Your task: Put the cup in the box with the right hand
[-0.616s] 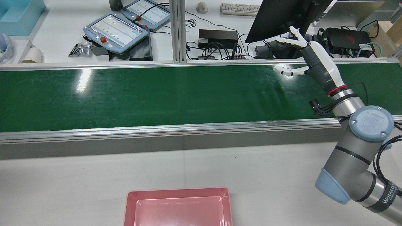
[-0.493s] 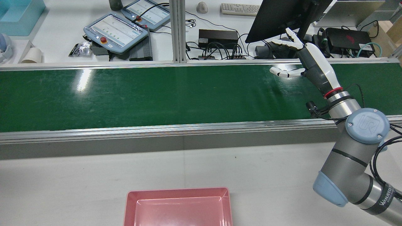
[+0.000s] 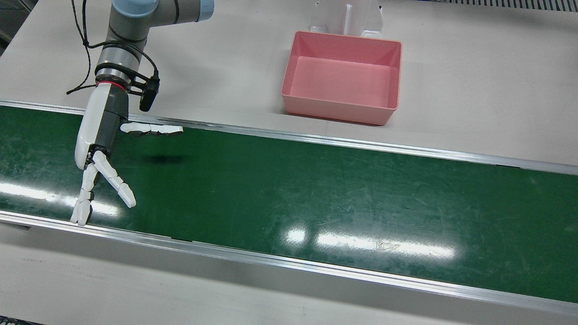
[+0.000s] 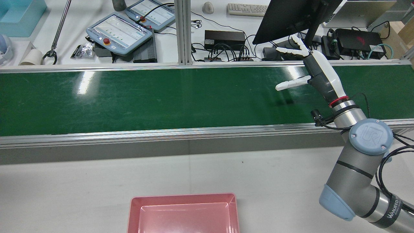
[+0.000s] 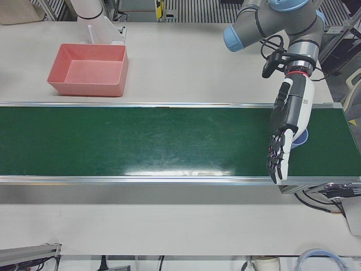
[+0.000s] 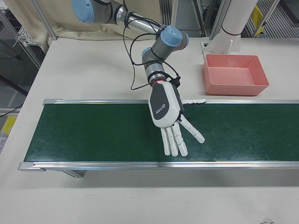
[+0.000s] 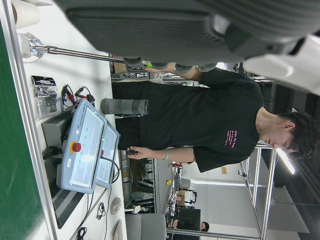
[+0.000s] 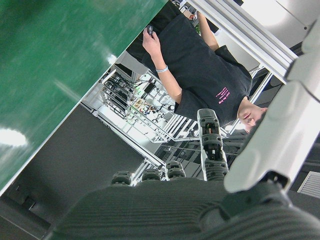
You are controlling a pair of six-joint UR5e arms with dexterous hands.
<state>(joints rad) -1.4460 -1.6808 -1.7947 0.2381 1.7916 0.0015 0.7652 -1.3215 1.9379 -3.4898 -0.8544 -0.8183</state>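
My right hand [image 4: 315,69] is open with fingers spread and empty, hovering over the right end of the green belt [image 4: 161,97]; it also shows in the front view [image 3: 101,149] and right-front view [image 6: 166,112]. My left hand [image 5: 285,130] is open with fingers straight, over the belt's other end. A pale blue round thing [image 5: 300,138], perhaps the cup, sits on the belt mostly hidden behind the left hand. The pink box [image 3: 338,108] stands empty on the white table beside the belt, also in the rear view [image 4: 182,196].
On the far desk a beige paper cup or roll [image 4: 32,57] lies beside the claw of a long grabber tool [image 4: 48,55]. Teach pendants [image 4: 119,30], a monitor [image 4: 284,16] and cables are beyond the belt. An operator [image 7: 200,125] stands there.
My right hand has barely moved, fingers still spread. A grabber tool has come into view at the far left desk.
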